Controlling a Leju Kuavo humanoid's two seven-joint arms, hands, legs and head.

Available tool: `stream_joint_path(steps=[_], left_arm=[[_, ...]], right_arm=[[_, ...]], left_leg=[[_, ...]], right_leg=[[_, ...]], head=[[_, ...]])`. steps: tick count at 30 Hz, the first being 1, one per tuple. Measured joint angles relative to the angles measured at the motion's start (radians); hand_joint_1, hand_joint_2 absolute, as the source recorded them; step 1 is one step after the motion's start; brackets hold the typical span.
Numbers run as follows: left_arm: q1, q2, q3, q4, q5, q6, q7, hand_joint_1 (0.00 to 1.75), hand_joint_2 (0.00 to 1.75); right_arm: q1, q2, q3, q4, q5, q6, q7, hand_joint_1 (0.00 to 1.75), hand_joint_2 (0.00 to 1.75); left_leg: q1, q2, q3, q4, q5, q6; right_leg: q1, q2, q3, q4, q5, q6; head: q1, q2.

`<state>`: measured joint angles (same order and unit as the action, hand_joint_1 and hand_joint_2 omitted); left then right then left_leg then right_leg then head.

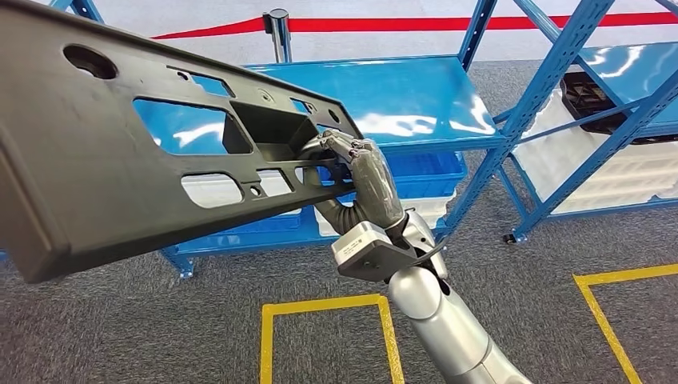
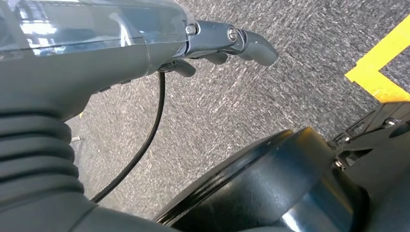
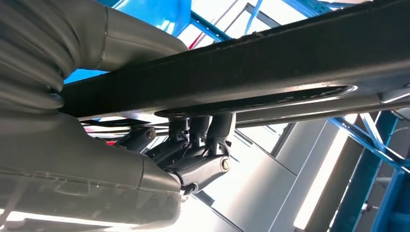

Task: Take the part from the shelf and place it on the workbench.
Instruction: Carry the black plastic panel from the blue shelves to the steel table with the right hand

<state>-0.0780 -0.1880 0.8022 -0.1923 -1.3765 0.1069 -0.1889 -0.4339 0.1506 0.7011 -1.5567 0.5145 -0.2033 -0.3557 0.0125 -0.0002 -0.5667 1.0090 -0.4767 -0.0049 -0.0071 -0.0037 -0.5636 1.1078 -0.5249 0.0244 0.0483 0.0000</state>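
Before the blue shelf, held in the air: part (image 1: 120,160), gripped by the right hand (image 1: 364,180).
Part, form: a long, flat, dark grey-black moulded panel, matt in finish, with a raised edge along its lower long side.
Part, openings: one round hole near the upper far-left corner; several rectangular cut-outs along the middle; a recessed box-shaped pocket toward its right end; small screw holes are seen scattered between them.
Part, attitude: tilted, its left end nearer the camera and lower, running from the left edge to the centre of the head view.
Part, position: clear of the shelf (image 1: 400,96), whose blue top board is seen behind it at 1 o'clock.
Right hand, fingers (image 3: 203,135): hooked through an opening at the part's right end and closed round its rail.
Left hand (image 2: 145,43): hung low over grey carpet (image 2: 270,96); fingers extended and narrowly spaced, nothing held.
Floor: yellow tape outlines (image 1: 324,308) are seen at 6 o'clock and 4 o'clock.
Background: a red barrier belt (image 1: 384,24) on a post at 12 o'clock.
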Motion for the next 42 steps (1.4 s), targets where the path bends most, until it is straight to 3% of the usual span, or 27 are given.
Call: stream_joint_path(steps=[2, 5, 7, 10, 11, 12, 13, 15, 17, 20, 22, 24, 26, 27, 28, 29, 30, 32, 34, 36, 38, 41, 42], left_arm=[[-0.001, 0.0, 0.0, 0.0, 0.0, 0.0, 0.0, 0.0, 1.75], [-0.001, 0.0, 0.0, 0.0, 0.0, 0.0, 0.0, 0.0, 1.75], [-0.001, 0.001, 0.0, 0.0, 0.001, 0.001, -0.001, 0.0, 1.75], [-0.005, 0.003, 0.001, 0.0, 0.003, 0.002, -0.005, 0.0, 1.75], [-0.006, 0.004, 0.001, -0.001, 0.003, 0.002, -0.006, 0.0, 1.75], [-0.007, 0.004, 0.001, -0.001, 0.004, 0.002, -0.007, 0.0, 1.75], [-0.008, 0.004, 0.001, -0.001, 0.004, 0.002, -0.006, 0.0, 1.75], [-0.008, 0.004, 0.001, -0.001, 0.003, 0.003, -0.006, 0.0, 1.75], [-0.007, 0.004, 0.001, -0.001, 0.003, 0.004, -0.005, 0.0, 1.75], [-0.004, 0.004, 0.001, 0.0, 0.004, 0.005, -0.006, 0.0, 1.75], [-0.002, 0.004, 0.001, 0.0, 0.004, 0.005, -0.006, 0.0, 1.75], [-0.003, 0.004, 0.001, 0.0, 0.004, 0.006, -0.006, 0.0, 1.75], [-0.003, 0.004, 0.001, 0.0, 0.004, 0.007, -0.006, 0.0, 1.75], [-0.003, 0.004, 0.001, 0.0, 0.004, 0.008, -0.006, 0.0, 1.75], [-0.003, 0.004, 0.001, 0.0, 0.004, 0.008, -0.006, 0.0, 1.75], [-0.003, 0.004, 0.001, 0.0, 0.004, 0.008, -0.006, 0.0, 1.75], [-0.003, 0.004, 0.001, 0.0, 0.004, 0.008, -0.006, 0.0, 1.75], [-0.004, 0.004, 0.001, 0.0, 0.004, 0.009, -0.007, 0.0, 1.75], [-0.004, 0.004, 0.001, 0.0, 0.004, 0.009, -0.007, 0.0, 1.75], [-0.004, 0.004, 0.001, 0.0, 0.004, 0.009, -0.007, 0.0, 1.75], [-0.004, 0.004, 0.002, 0.0, 0.004, 0.009, -0.007, 0.0, 1.75], [-0.007, 0.005, 0.003, 0.0, 0.004, 0.01, -0.009, 0.0, 1.75], [-0.008, 0.005, 0.003, -0.001, 0.004, 0.01, -0.009, 0.0, 1.75]], right_arm=[[-0.004, 0.001, 0.001, 0.0, 0.0, 0.0, -0.001, 1.75, 1.75], [-0.006, 0.003, 0.001, 0.0, -0.005, 0.002, -0.001, 1.75, 1.75], [-0.007, 0.005, 0.002, 0.001, -0.017, 0.008, -0.001, 1.75, 1.75], [-0.008, 0.007, 0.002, 0.005, -0.031, 0.015, -0.001, 1.75, 1.75], [-0.008, 0.007, 0.002, 0.007, -0.033, 0.017, -0.001, 1.75, 1.75], [-0.008, 0.007, 0.002, 0.008, -0.034, 0.017, -0.001, 1.75, 1.75], [-0.008, 0.007, 0.002, 0.009, -0.035, 0.018, -0.002, 1.75, 1.75], [-0.008, 0.007, 0.002, 0.009, -0.036, 0.018, -0.002, 1.75, 1.75], [-0.009, 0.008, 0.002, 0.009, -0.038, 0.019, -0.003, 1.75, 1.75], [-0.011, 0.01, 0.004, 0.009, -0.046, 0.024, -0.004, 1.75, 1.75], [-0.011, 0.01, 0.006, 0.009, -0.049, 0.025, -0.004, 1.75, 1.75], [-0.012, 0.009, 0.009, 0.01, -0.051, 0.025, -0.004, 1.75, 1.75], [-0.012, 0.009, 0.011, 0.011, -0.052, 0.025, -0.004, 1.75, 1.75], [-0.012, 0.009, 0.012, 0.012, -0.052, 0.025, -0.004, 1.75, 1.75], [-0.011, 0.009, 0.013, 0.013, -0.052, 0.025, -0.004, 1.75, 1.75], [-0.012, 0.009, 0.013, 0.013, -0.052, 0.025, -0.004, 1.75, 1.75], [-0.012, 0.009, 0.013, 0.014, -0.053, 0.025, -0.004, 1.75, 1.75], [-0.014, 0.011, 0.013, 0.014, -0.053, 0.025, -0.004, 1.75, 1.75], [-0.016, 0.013, 0.014, 0.014, -0.053, 0.025, -0.004, 1.75, 1.75], [-0.015, 0.016, 0.014, 0.016, -0.054, 0.025, -0.004, 1.75, 1.75], [-0.016, 0.019, 0.015, 0.018, -0.055, 0.026, -0.004, 1.75, 1.75], [-0.015, 0.022, 0.018, 0.024, -0.058, 0.026, -0.004, 1.75, 1.75], [-0.015, 0.022, 0.02, 0.027, -0.06, 0.026, -0.005, 1.75, 1.75]], left_leg=[[-0.002, 0.0, -0.007, 0.002, 0.009, -0.011], [-0.003, -0.001, -0.019, 0.005, 0.019, -0.03], [-0.003, -0.001, -0.037, 0.046, -0.024, -0.036], [-0.003, -0.002, -0.085, 0.225, -0.146, -0.038], [-0.003, -0.002, -0.089, 0.272, -0.161, -0.039], [-0.002, -0.002, -0.08, 0.286, -0.154, -0.04], [0.0, -0.002, -0.055, 0.263, -0.13, -0.041], [0.004, -0.002, 0.025, 0.139, -0.078, -0.043], [0.002, -0.004, 0.084, 0.027, -0.066, -0.044], [-0.002, -0.007, 0.086, -0.007, -0.066, -0.032], [0.0, -0.004, 0.071, -0.009, -0.051, -0.012], [0.002, 0.001, 0.048, -0.008, -0.033, 0.003], [0.001, 0.003, 0.024, -0.006, -0.016, 0.007], [0.001, 0.004, 0.012, -0.005, -0.008, 0.006], [0.001, 0.005, 0.0, -0.003, -0.001, 0.005], [0.001, 0.005, -0.01, 0.0, 0.005, 0.004], [0.001, 0.004, -0.017, 0.003, 0.01, 0.002], [0.0, 0.003, -0.029, 0.008, 0.02, -0.008], [-0.001, 0.003, -0.037, 0.008, 0.034, -0.021], [0.0, 0.003, -0.044, 0.008, 0.042, -0.033], [0.0, 0.002, -0.06, 0.048, -0.003, -0.039], [0.0, 0.002, -0.103, 0.229, -0.135, -0.041], [-0.001, 0.002, -0.106, 0.278, -0.15, -0.042]], right_leg=[[0.005, 0.002, 0.054, -0.094, 0.014, -0.006], [0.003, 0.002, 0.05, -0.114, 0.015, -0.014], [-0.004, -0.001, 0.037, -0.119, 0.025, -0.026], [-0.002, -0.003, 0.01, -0.117, 0.047, -0.04], [-0.001, -0.003, -0.001, -0.114, 0.054, -0.042], [0.0, -0.003, -0.013, -0.11, 0.061, -0.042], [-0.001, -0.003, -0.025, -0.106, 0.067, -0.04], [-0.003, -0.002, -0.046, -0.096, 0.076, -0.033], [-0.002, -0.002, -0.061, -0.089, 0.088, -0.022], [0.0, -0.003, -0.072, -0.089, 0.109, -0.009], [0.0, -0.002, -0.085, -0.067, 0.078, 0.0], [-0.002, -0.001, -0.116, 0.033, -0.011, 0.005], [-0.003, -0.001, -0.145, 0.161, -0.079, 0.007], [-0.003, -0.001, -0.145, 0.193, -0.081, 0.007], [-0.004, -0.001, -0.128, 0.19, -0.063, 0.007], [-0.004, -0.001, -0.093, 0.15, -0.034, 0.006], [-0.004, -0.001, -0.047, 0.084, -0.005, 0.004], [0.0, 0.0, 0.041, -0.053, 0.011, -0.001], [0.006, 0.002, 0.071, -0.111, -0.001, -0.006], [0.003, 0.001, 0.061, -0.118, 0.006, -0.012], [-0.004, -0.001, 0.044, -0.124, 0.022, -0.025], [-0.002, -0.004, 0.016, -0.124, 0.046, -0.038], [0.0, -0.004, 0.006, -0.122, 0.054, -0.04]], head=[[0.005, 0.0], [0.003, 0.0], [-0.008, 0.0], [-0.032, 0.0], [-0.036, 0.0], [-0.038, 0.0], [-0.04, 0.0], [-0.043, 0.0], [-0.045, 0.0], [-0.044, 0.0], [-0.041, 0.0], [-0.032, 0.0], [-0.022, 0.0], [-0.018, 0.0], [-0.014, 0.0], [-0.01, 0.0], [-0.006, 0.0], [0.001, 0.0], [0.002, 0.0], [0.0, 0.0], [-0.011, 0.0], [-0.035, 0.0], [-0.038, 0.0]])
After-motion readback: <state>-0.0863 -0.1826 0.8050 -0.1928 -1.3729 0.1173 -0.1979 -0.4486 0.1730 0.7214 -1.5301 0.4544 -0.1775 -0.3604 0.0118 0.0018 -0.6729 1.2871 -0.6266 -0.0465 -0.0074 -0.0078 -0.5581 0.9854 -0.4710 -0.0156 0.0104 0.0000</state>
